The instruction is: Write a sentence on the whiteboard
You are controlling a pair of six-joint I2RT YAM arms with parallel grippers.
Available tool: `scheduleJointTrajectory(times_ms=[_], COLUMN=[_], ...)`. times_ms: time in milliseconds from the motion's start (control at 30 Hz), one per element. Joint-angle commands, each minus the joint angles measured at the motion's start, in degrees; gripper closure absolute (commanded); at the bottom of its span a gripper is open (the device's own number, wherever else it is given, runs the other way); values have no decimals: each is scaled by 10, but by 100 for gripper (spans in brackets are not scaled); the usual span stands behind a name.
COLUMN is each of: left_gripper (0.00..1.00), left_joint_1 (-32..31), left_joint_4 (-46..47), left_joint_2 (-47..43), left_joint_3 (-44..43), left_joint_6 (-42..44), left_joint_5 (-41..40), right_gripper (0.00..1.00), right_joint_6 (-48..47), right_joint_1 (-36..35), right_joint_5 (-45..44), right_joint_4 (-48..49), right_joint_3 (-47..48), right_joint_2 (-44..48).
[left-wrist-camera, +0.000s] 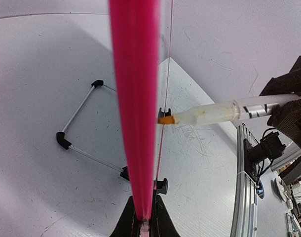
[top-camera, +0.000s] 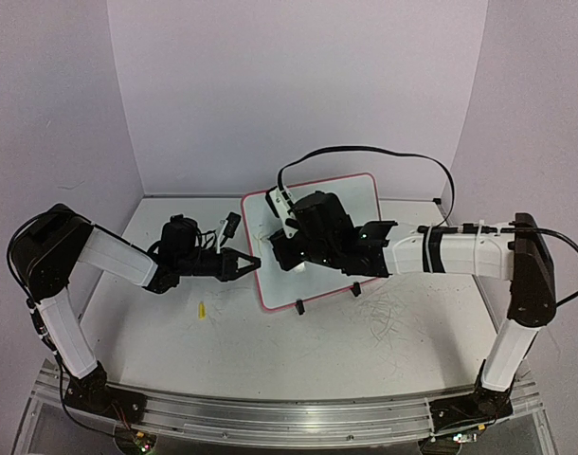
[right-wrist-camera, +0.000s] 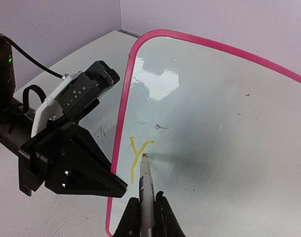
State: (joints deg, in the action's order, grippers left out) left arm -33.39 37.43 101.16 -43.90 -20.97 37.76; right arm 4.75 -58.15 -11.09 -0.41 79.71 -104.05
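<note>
**pinkrim_fan:** Whiteboard [top-camera: 351,199] question: the small glossy white rectangle with rounded corners and a thin pink-red rim, where's it sitting?

**yam_watcher:** Starting at the near edge, there's a ribbed aluminium rail [top-camera: 289,412] with both arm bases bolted on. Next is the matte white table [top-camera: 175,341], with faint grey scribbly scratches [top-camera: 393,308] right of centre. There's also a tiny yellow bit [top-camera: 202,310] lying loose, too small to tell what it is. The board stands mid-table between the arms, tilted back.

**pinkrim_fan:** And the claws?

**yam_watcher:** The left gripper [left-wrist-camera: 144,210] has its black fingers pressed onto the board's left rim, pinching it. Its wrist cam sees that rim edge-on as a blurry pink stripe. It also catches the black wire stand [left-wrist-camera: 79,110], thin metal rods with black corner caps, which the top view mostly hides. The right gripper [right-wrist-camera: 147,207] is clamped on a slim marker [right-wrist-camera: 145,187] with a cloudy white barrel and an orange tip. The tip is against the board's face.

**pinkrim_fan:** Any writing?

**yam_watcher:** Only the right wrist cam shows it clearly. The sentence [right-wrist-camera: 138,149] is just one pale-yellow Y shape near the left rim, with the tip at its fork. From above, that spot is in view just left of the right gripper. Furthest back, a black cable [top-camera: 365,150] loops over the board, with plain lilac walls [top-camera: 298,85] behind.
</note>
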Motion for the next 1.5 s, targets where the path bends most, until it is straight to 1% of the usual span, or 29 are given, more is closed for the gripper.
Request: scheduleJointTrajectory(times_ms=[0,300,467,700,1467], left_gripper=[100,100,100,100,100], left_joint_1=[-10,-10,-10,-10,-10], left_joint_4=[-33,-34,-34,-35,-38], left_joint_2=[-3,0,-2,-5,-7], left_joint_3=[-15,-15,-15,-11,-13], left_joint_6=[25,26,26,26,28], left_joint_5=[-13,-13,-11,-12,-9], right_gripper=[100,100,100,100,100], right_joint_6=[8,7,11,8,1], right_joint_1=[0,0,1,1,1], right_joint_5=[-11,9,11,10,-27], right_joint_4=[13,25,27,30,30], right_joint_3=[-7,-29,-39,-25,-6], right_joint_2=[5,44,37,22,-4])
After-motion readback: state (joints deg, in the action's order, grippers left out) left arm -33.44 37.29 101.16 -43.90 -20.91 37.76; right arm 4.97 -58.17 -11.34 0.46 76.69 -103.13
